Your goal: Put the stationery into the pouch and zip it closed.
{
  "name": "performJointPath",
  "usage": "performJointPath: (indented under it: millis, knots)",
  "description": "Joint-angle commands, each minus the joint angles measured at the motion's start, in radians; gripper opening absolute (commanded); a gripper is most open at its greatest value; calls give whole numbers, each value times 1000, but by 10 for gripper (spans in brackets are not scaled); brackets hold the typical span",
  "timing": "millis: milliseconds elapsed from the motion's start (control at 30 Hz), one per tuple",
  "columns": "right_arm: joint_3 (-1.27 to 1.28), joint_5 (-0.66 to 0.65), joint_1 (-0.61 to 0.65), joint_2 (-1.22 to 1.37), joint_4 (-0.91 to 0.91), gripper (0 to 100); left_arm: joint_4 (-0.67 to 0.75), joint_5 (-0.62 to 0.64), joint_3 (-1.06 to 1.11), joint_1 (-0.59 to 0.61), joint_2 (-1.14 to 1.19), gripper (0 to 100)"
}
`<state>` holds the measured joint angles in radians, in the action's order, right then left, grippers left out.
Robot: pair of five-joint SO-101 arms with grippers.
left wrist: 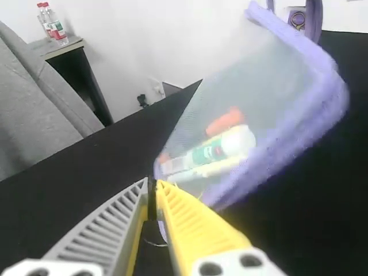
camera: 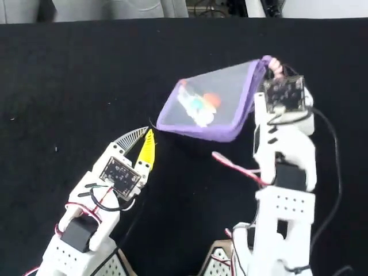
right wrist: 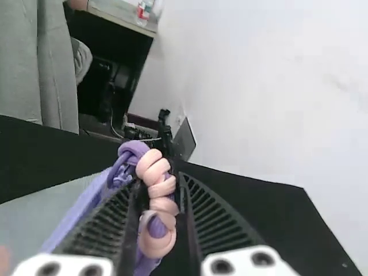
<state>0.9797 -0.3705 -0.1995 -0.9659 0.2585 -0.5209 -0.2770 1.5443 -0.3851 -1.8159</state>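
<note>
Now: pouch gripped at one corner

My right end effector [right wrist: 158, 184] is clamped on the pink coiled cord [right wrist: 155, 169] at a corner of the purple mesh-sided zip pouch [camera: 230, 92]. The pouch sits tilted over the black table [camera: 69, 86], with stationery [camera: 198, 106] inside. My left end effector [left wrist: 150, 187], fingers together, sits just beside the pouch's opposite corner.

Perhaps aloft: pouch [camera: 213, 106] in right gripper [camera: 275, 68]

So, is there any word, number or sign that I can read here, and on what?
None can be read.
Label on the white tube inside the pouch: too blurred.
Labels on the bottles in the room behind: too small.
</note>
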Motion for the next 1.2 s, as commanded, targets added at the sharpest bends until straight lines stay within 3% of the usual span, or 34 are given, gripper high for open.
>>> performJointPath:
  millis: [0,333,533,767,1167]
  knots:
    - [-113,38,-18,58,-35,11,-3,-5,-16,10,-6,29]
    - [-125,34,106,44,38,11,-5,0,-24,-1,-6,45]
    - [-268,31,273,-117,333,11,-17,3,-27,-4,-6,244]
    - [-387,-44,440,-222,568,11,-149,-5,-137,-107,-8,236]
    - [-389,-43,453,-229,655,11,-152,-8,-206,-127,-8,235]
